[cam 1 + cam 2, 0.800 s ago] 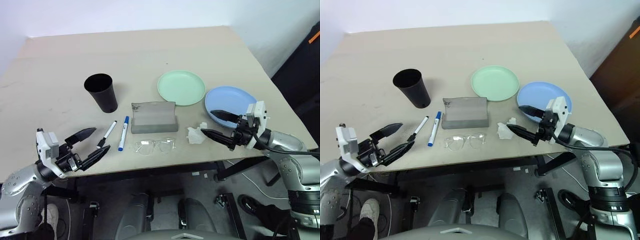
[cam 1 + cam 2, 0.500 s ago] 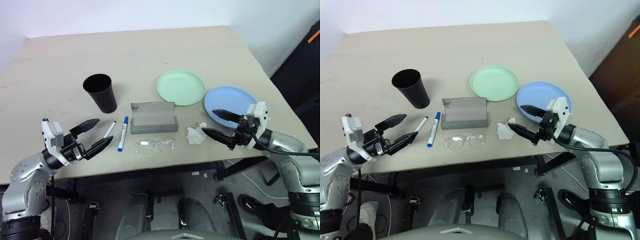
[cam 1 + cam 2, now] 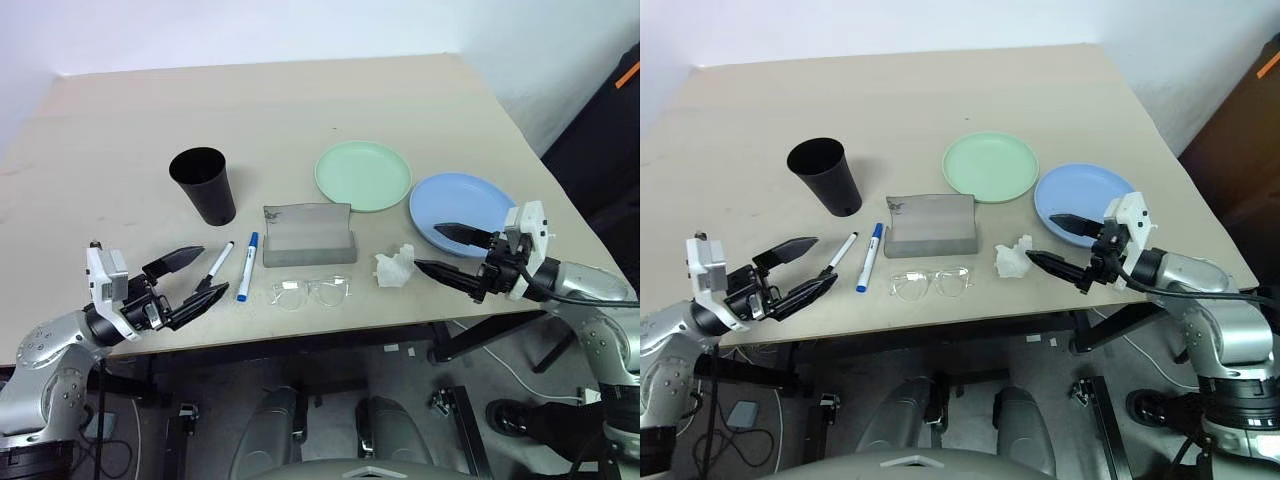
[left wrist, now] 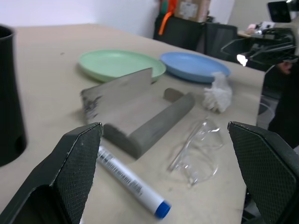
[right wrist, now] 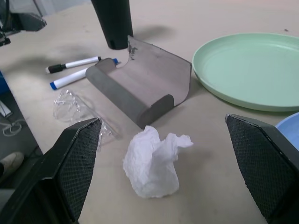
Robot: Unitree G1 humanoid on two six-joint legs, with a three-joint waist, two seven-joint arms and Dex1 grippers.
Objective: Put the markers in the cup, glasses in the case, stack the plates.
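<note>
The left gripper (image 3: 190, 279) was wide open and held nothing. It hung over the near left edge of the table (image 3: 120, 120), pointing at the markers, close to them but not touching. The black marker (image 3: 217, 266) and the blue marker (image 3: 246, 266) lay side by side on the table, just in front of the cup (image 3: 203, 184). The cup stood upright, toward the left side of the table. The right gripper (image 3: 447, 249) was wide open too, with nothing in it. It hung at the near right edge, one finger over the rim of the blue plate (image 3: 460, 200) and the other pointing at a crumpled white tissue (image 3: 394, 266) just beside it. The green plate (image 3: 363, 175) lay flat next to the blue plate, their rims very close. The plates were not stacked. The case (image 3: 308, 236) lay open in the middle of the table, between the markers and the tissue. The glasses (image 3: 310, 293) lay on the table just in front of the case, near the front edge, not inside it. The table was tan and plain. Behind it was a white wall (image 3: 250, 30). Something dark stood past the right side of the table.
</note>
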